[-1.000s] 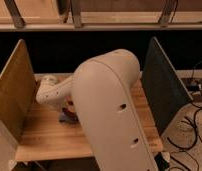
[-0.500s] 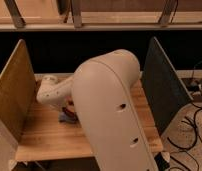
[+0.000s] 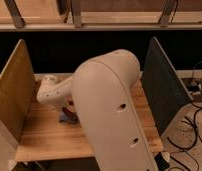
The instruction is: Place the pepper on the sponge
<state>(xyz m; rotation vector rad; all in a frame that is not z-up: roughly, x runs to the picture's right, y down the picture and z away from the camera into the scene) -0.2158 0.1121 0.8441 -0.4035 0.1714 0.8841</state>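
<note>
Pincer (image 3: 67,106): at the end of the white arm, low over the sponge's upper edge, mostly hidden behind the wrist. Spread, pressed together or pinching something, cannot tell.
Sponge (image 3: 64,118): blue-grey pad, flat on the bench. Only part of it peeks out below the wrist.
Pepper (image 3: 70,112): small red bit at the sponge's upper right edge, touching it or just above it. Cannot tell if it rests on the sponge or hangs in the pincer.
Arm (image 3: 111,115): big white link rising right of the sponge, blocks whatever lies on that side.
Wrist (image 3: 49,92): up and left of the sponge.
Bench (image 3: 46,137): pale wood, bare patch below the sponge.
Side boards: tan board (image 3: 11,95) well left of the sponge, dark board (image 3: 161,82) well right of it.
Stage: the pepper at the sponge with the pincer low over it; already set down or still held, cannot tell.
Risk, roll-off: the pepper is slim, tapered and glossy, and the sponge is small. Lying near an edge or tilted, it likely rolls onto the bench.
Risk, drag: a sideways move while this low could shove the light sponge or sweep the pepper off.
Risk, squash: pressing down too far dents the soft sponge, and the spring-back may flick the pepper away.
Risk, check: the arm covers most of the sponge, so the result is hard to confirm.
</note>
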